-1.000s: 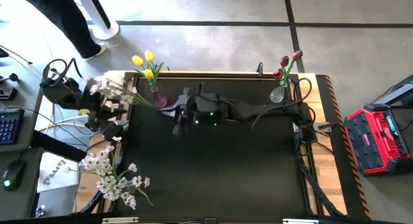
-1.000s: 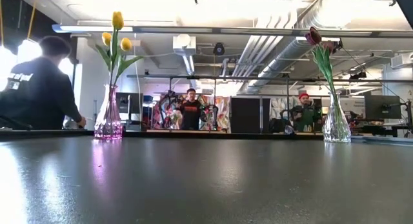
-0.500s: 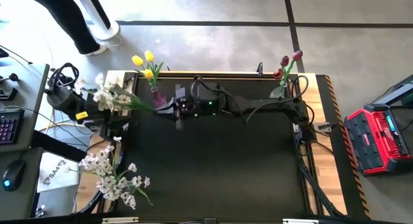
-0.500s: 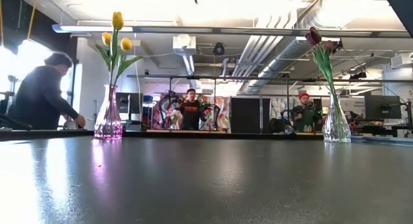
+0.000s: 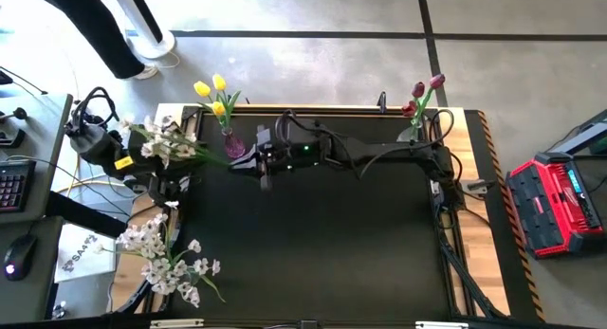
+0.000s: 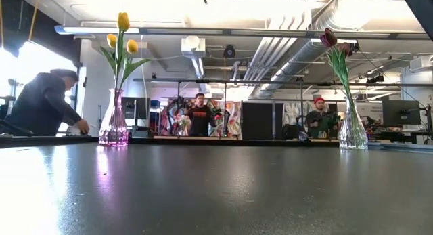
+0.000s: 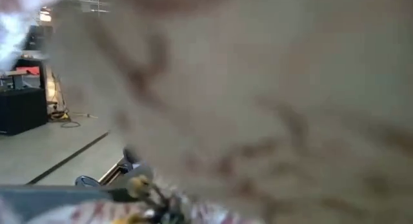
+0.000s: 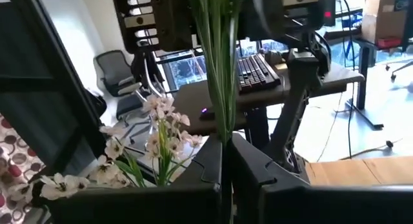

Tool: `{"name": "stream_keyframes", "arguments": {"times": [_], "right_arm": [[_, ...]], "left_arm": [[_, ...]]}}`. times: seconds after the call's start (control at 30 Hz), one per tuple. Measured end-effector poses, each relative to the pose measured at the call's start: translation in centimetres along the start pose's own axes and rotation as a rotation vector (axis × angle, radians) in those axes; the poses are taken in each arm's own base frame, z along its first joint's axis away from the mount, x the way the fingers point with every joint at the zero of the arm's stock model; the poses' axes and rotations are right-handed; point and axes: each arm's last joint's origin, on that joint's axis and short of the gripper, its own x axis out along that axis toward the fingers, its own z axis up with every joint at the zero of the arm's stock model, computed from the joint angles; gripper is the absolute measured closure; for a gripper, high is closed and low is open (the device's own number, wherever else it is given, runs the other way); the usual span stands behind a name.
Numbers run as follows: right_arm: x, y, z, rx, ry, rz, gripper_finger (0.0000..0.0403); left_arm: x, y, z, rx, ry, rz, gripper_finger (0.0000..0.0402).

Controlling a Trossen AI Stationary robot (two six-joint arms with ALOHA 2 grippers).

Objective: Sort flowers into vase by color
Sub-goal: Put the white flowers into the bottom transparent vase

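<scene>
A spray of small white blossoms point(image 5: 166, 139) on a green stem hangs in the air over the table's left edge, between my two arms. My right gripper point(image 5: 254, 159) reaches across from the right and is shut on its stem. My left gripper point(image 5: 131, 147) is at the blossom end. The left wrist view is filled by a blurred pale mass. A purple vase point(image 5: 230, 142) with yellow tulips point(image 5: 213, 90) stands at the far left. A clear vase point(image 5: 409, 137) with dark red tulips point(image 5: 424, 87) stands at the far right. A second white spray point(image 5: 166, 258) lies beyond the table's near left corner. My right gripper pinches the spray's green stem near its lower end point(image 8: 223, 130) between its two fingers point(image 8: 210, 162). It comes level from the table's right, with the fingers roughly along the stem. The spray is lifted clear and runs on toward my left arm.
The purple vase stands just beyond my right gripper, on its far-left side. The black table top point(image 6: 216, 187) shows nothing else on it in the low view. A red case point(image 5: 555, 201) sits on the floor to the right. People point(image 6: 40, 106) are in the room beyond the table.
My right gripper has moved a little toward the table's left and far edge, carrying the stem with it. The blossom end has shifted slightly beside my left arm. A person behind the table's far left has leaned over.
</scene>
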Motion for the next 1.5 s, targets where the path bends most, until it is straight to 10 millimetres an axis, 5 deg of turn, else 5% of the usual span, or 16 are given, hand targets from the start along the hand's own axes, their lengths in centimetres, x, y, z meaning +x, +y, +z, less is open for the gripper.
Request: {"name": "stream_keyframes", "arguments": {"times": [0.17, 0.37, 0.57, 0.77, 1.0, 1.5], "right_arm": [[-0.1, -0.6, -0.4, 0.041, 0.044, -0.049, 0.0366], [-0.4, -1.7, -1.2, 0.148, 0.133, -0.103, 0.0266], [-0.6, -2.3, -1.9, 0.241, 0.201, -0.17, 0.0203], [-0.7, -2.3, -2.1, 0.246, 0.221, -0.181, 0.0206], [-0.8, -2.6, -2.2, 0.265, 0.228, -0.201, 0.0219], [-0.9, -2.9, -2.3, 0.292, 0.226, -0.244, 0.022]], "left_arm": [[-0.3, 0.3, -0.5, 0.03, 0.059, -0.014, 0.029], [-2.0, 1.4, -0.1, -0.025, 0.259, -0.111, 0.0388], [-3.2, 1.6, 0.3, -0.039, 0.494, -0.354, 0.0394], [-3.7, 0.8, -0.6, -0.054, 0.69, -0.615, 0.0398], [-2.9, -0.6, 0.2, -0.12, 0.674, -0.787, 0.0398], [-1.3, -2.4, -1.4, 0.001, 0.847, -0.841, 0.0398]]}}
